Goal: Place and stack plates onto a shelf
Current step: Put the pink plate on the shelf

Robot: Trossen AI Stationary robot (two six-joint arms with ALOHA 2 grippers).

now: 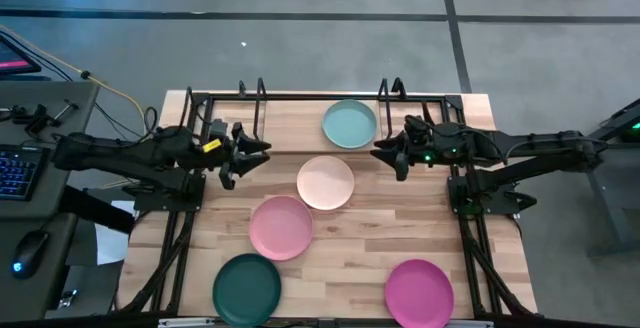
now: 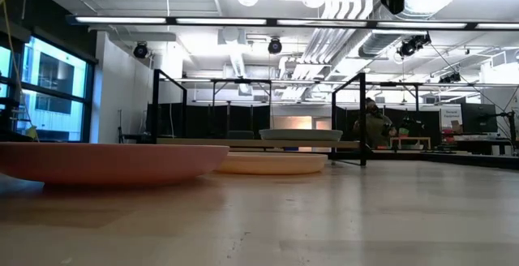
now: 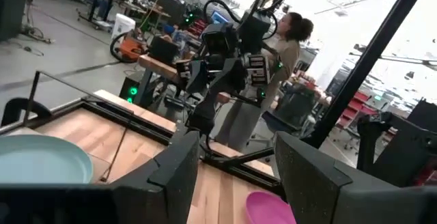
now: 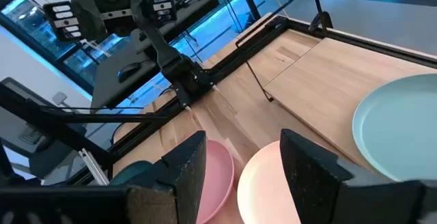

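Five plates, stiff, light, likely slippery: grip at rim. Both grippers' jaws spread, empty.

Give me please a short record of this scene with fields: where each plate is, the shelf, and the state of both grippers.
teal plate: on the shelf, at its right part
cream plate: on the table, just in front of the shelf
pink plate: on the table, touching or slightly overlapping the cream plate
dark green plate: at the front edge, to the left
magenta plate: at the front edge, to the right
left gripper: open, holds nothing, left of the cream plate
right gripper: open, holds nothing, beside the teal plate
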